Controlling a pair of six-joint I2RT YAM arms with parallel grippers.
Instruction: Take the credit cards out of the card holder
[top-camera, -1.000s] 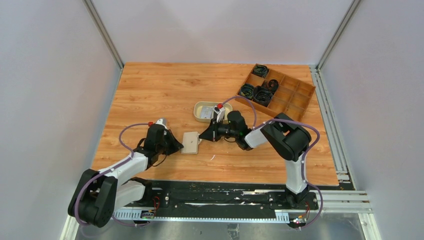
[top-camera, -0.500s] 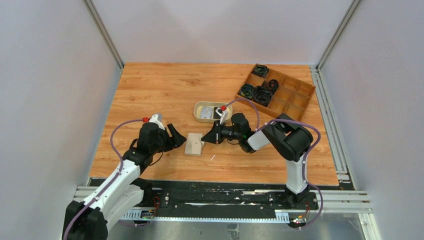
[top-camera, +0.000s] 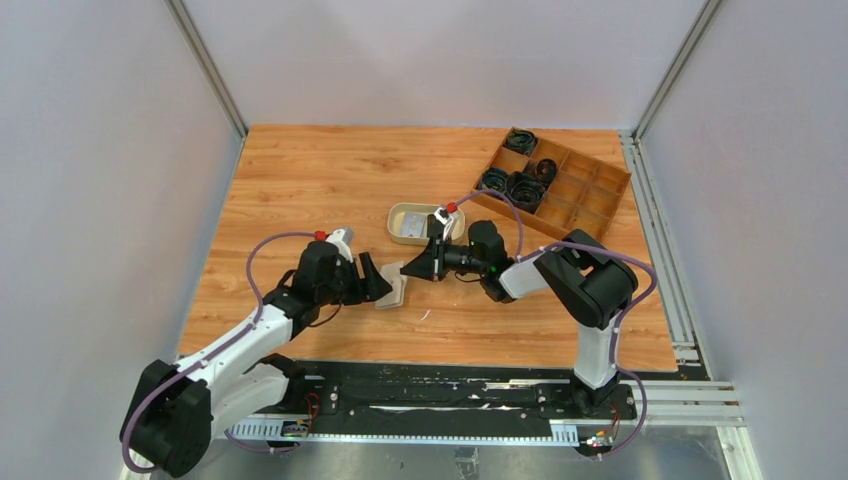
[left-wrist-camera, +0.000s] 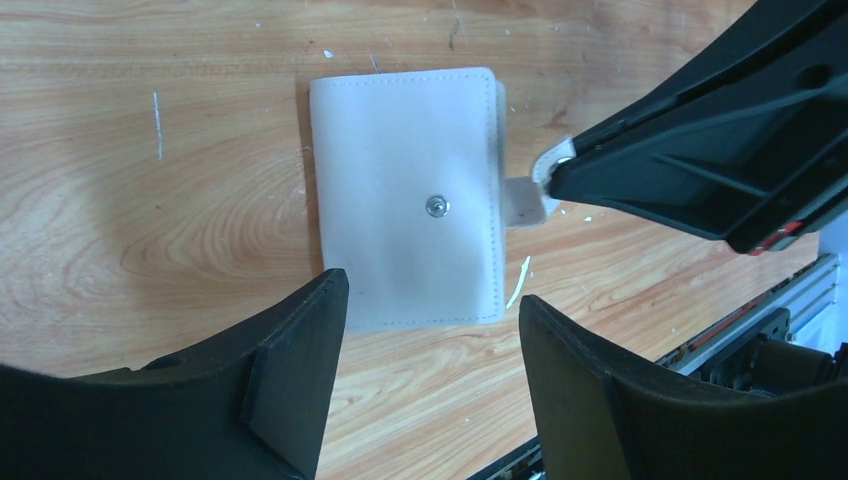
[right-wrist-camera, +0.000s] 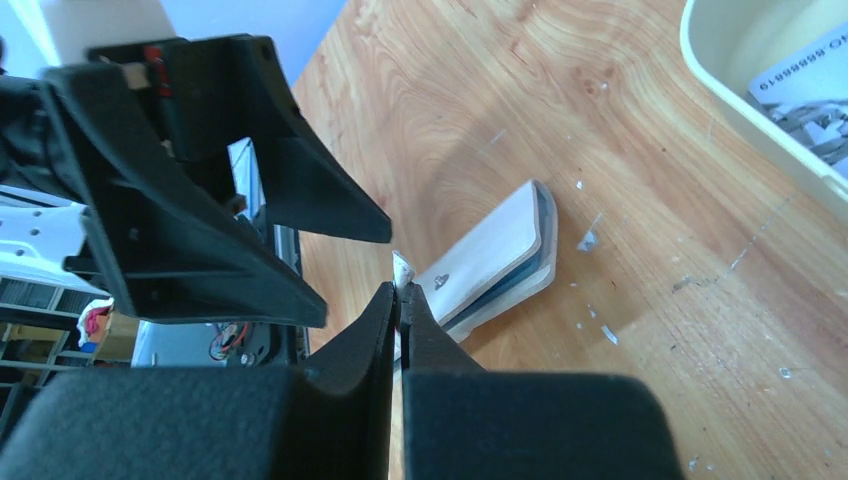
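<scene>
Currently, right pincer (right-wrist-camera: 400, 295): my two fingertips are pressed together on the strap tab (right-wrist-camera: 403, 270) of the card holder (right-wrist-camera: 500, 250), pinching it.
Left pincer (left-wrist-camera: 432, 300): my fingers are spread wide and grip nothing. One tip stands on each side of the card holder's near edge. I cannot tell whether either tip touches it.
Strap tab, left wrist view (left-wrist-camera: 522, 200): it sticks out sideways from the holder's long edge, off the snap stud (left-wrist-camera: 436, 206), which sits bare in the middle of the top leaf.
Card holder, overhead view (top-camera: 393, 290): it is held up by its strap tab between my two pincers, its leaves folded together.
Credit cards (right-wrist-camera: 546, 225): only a pale blue edge shows between the leaves. They are inside the holder.
Dish (top-camera: 400, 215): an oval beige dish just beyond the right pincer, apart from the holder, with printed flat items in it.
Tray (top-camera: 590, 205): a brown wooden compartment tray at the far right corner, with black coiled items in several cells.
</scene>
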